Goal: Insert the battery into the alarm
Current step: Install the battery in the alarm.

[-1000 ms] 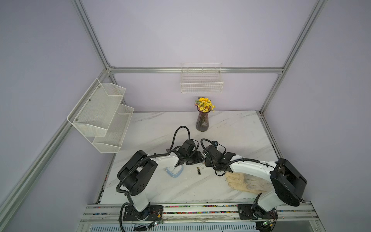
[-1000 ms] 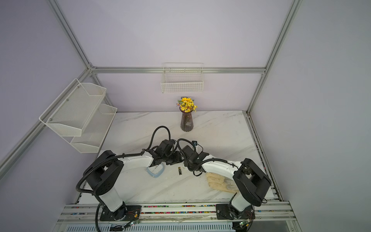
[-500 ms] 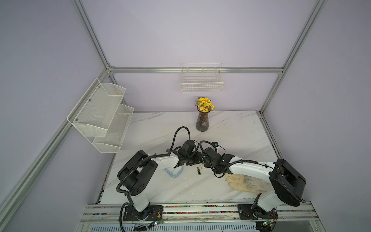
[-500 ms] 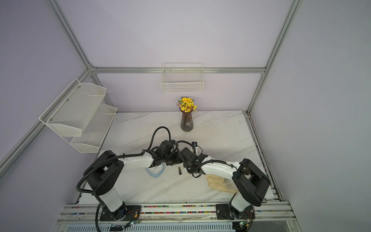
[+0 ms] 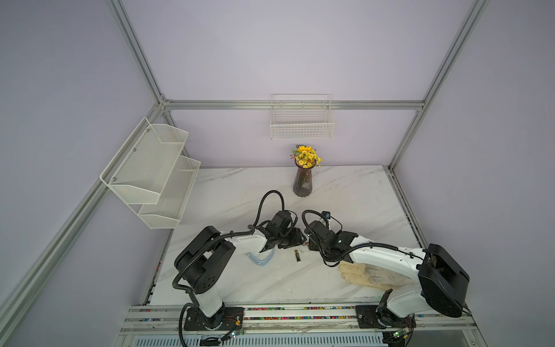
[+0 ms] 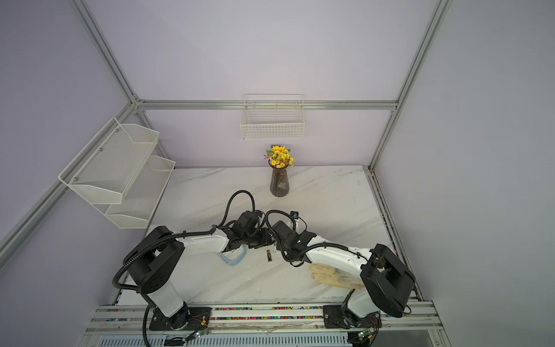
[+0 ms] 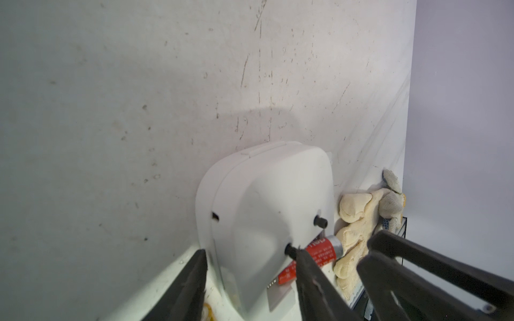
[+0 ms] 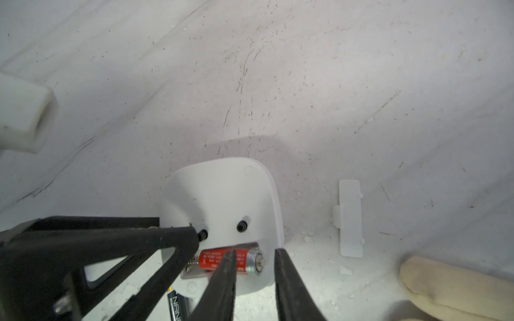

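The white alarm [image 8: 222, 194] lies back-up on the table, with two black knobs showing. My left gripper [image 7: 250, 251] is shut on the alarm [image 7: 264, 194] across its thickness; one of its fingers [image 8: 178, 239] rests by a knob. A red battery [image 8: 214, 257] lies in the open compartment, its silver end exposed, and shows again as the red battery [image 7: 319, 250]. My right gripper [image 8: 254, 251] is open a little, one finger lying over the battery's middle and the other just past the alarm's edge. In both top views the two grippers meet, left gripper [image 5: 295, 237] and right gripper [image 5: 309, 241], hiding the alarm.
A black battery [image 5: 297, 256] [image 6: 269, 255] lies loose in front of the grippers. The white compartment cover [image 8: 350, 219] lies beside the alarm. A cream glove [image 5: 372, 275] sits under my right arm, a pale blue frame [image 5: 260, 259] by the left arm, and a flower vase [image 5: 302, 180] behind.
My right gripper has edged slightly to the right, away from the left gripper. The left arm and the black battery have not moved.
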Tool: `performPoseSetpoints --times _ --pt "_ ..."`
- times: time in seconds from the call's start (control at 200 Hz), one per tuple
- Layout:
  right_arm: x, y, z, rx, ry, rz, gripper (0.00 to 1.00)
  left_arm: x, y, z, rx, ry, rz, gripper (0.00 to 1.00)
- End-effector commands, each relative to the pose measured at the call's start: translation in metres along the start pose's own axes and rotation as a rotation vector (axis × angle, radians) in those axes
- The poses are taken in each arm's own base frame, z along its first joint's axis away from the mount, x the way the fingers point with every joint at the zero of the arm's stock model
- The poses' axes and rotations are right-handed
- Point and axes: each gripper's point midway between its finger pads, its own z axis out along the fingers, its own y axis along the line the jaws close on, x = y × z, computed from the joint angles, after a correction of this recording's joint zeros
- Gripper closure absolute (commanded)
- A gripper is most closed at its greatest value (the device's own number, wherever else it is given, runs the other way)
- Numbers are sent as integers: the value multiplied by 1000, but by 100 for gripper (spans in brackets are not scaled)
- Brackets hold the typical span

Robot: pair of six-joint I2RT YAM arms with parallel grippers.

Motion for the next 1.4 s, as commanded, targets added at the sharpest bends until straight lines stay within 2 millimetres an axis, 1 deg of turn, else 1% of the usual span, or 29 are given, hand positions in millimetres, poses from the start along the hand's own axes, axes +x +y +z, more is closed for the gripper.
performPoseSetpoints --times 0.0,0.135,0.27,0.605,0.725,0.83,0.95,1.13,1.325,1.395 --pt "7 1 4 13 16 3 77 3 -1 -5 -1 -3 -3 48" --pt "16 0 9 19 36 1 81 5 2 -3 -7 6 -6 48" --pt "22 -3 12 32 46 -4 83 6 3 -3 -10 7 -4 49" --pt "27 -2 18 34 60 -13 84 7 4 -1 -14 8 -4 49" --pt "25 -5 14 43 52 -14 84 6 6 -1 -20 4 -4 49" --pt "23 -2 12 13 44 -8 84 7 6 -1 -18 8 -4 49" --pt "28 0 17 14 64 -21 84 8 6 -1 -20 8 -4 49" --pt "34 2 24 27 90 -33 88 8 7 0 -22 8 -3 49" --pt "40 -1 27 45 113 -47 90 11 13 5 -36 18 -4 49" --pt "44 -8 29 81 128 -44 90 12 14 6 -36 22 -5 49"
